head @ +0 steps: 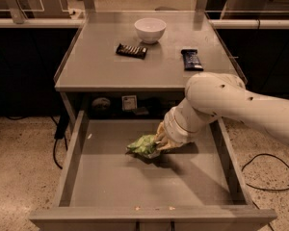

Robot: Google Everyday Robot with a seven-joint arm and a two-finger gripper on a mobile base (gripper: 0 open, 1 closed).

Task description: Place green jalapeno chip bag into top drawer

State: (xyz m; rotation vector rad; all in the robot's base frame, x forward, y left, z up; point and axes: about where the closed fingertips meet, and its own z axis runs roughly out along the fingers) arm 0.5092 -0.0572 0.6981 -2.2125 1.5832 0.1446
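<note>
The gripper (pixel 160 137) is found low inside the open top drawer (pixel 135 186), touching the right edge of the green jalapeno chip bag (pixel 142 145); whether the bag is clamped cannot be told. The bag is seen on the drawer bottom, toward the back. A white bowl (pixel 150 29) is placed on the grey table (pixel 101 66) above.

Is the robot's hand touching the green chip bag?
Touching. In the camera view the gripper, low inside the top drawer, meets the green chip bag with no gap between.
</note>
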